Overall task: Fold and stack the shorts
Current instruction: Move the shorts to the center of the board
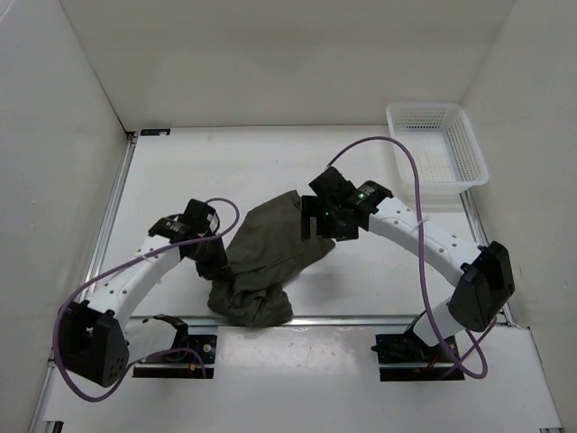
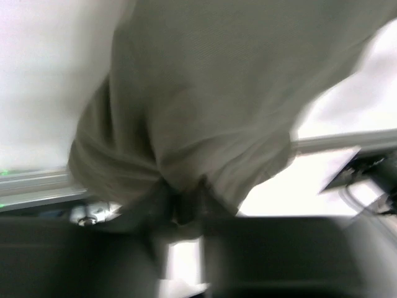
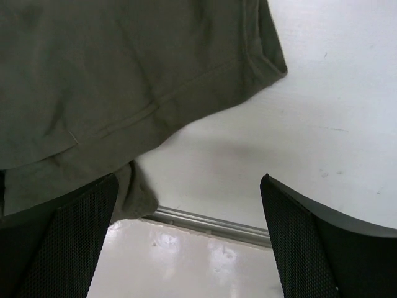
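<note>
The dark olive-green shorts [image 1: 270,248] lie crumpled in the middle of the table, with a bunched end near the front rail. My left gripper [image 1: 215,257] is at their left edge. In the blurred left wrist view it [image 2: 186,208] is shut on a pinch of the fabric [image 2: 205,93], which hangs over the lens. My right gripper [image 1: 317,224] is over the shorts' upper right corner. In the right wrist view it [image 3: 186,248] is wide open and empty, with the hem [image 3: 124,74] just beyond its left finger [image 3: 62,248]. No drawstring shows.
A white mesh basket [image 1: 437,144] stands at the back right corner. A metal rail [image 1: 361,318] runs along the table's front edge, also in the right wrist view [image 3: 205,222]. White walls close in the table on three sides.
</note>
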You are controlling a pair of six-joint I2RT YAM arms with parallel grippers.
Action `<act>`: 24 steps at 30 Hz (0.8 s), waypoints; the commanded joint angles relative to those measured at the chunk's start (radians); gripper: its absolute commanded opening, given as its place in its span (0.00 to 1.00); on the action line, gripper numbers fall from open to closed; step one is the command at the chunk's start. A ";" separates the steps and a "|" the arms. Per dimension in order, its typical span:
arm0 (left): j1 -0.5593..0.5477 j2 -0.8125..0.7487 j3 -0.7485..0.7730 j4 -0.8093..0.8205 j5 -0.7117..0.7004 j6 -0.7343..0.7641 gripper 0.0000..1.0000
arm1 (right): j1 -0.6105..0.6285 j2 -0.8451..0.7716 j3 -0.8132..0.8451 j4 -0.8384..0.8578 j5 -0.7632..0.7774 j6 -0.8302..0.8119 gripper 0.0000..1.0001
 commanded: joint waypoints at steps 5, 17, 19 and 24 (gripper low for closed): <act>-0.084 0.171 0.452 0.049 0.017 0.092 0.10 | -0.102 -0.060 0.210 -0.081 0.139 -0.038 1.00; -0.371 0.961 1.592 -0.140 0.192 0.125 0.64 | -0.318 -0.486 0.000 -0.145 0.294 0.048 1.00; -0.383 1.034 1.753 -0.254 0.148 0.155 0.85 | -0.318 -0.523 -0.023 -0.185 0.294 0.059 1.00; -0.274 0.752 1.389 -0.148 0.069 0.167 1.00 | -0.318 -0.564 -0.163 -0.164 0.160 0.050 0.97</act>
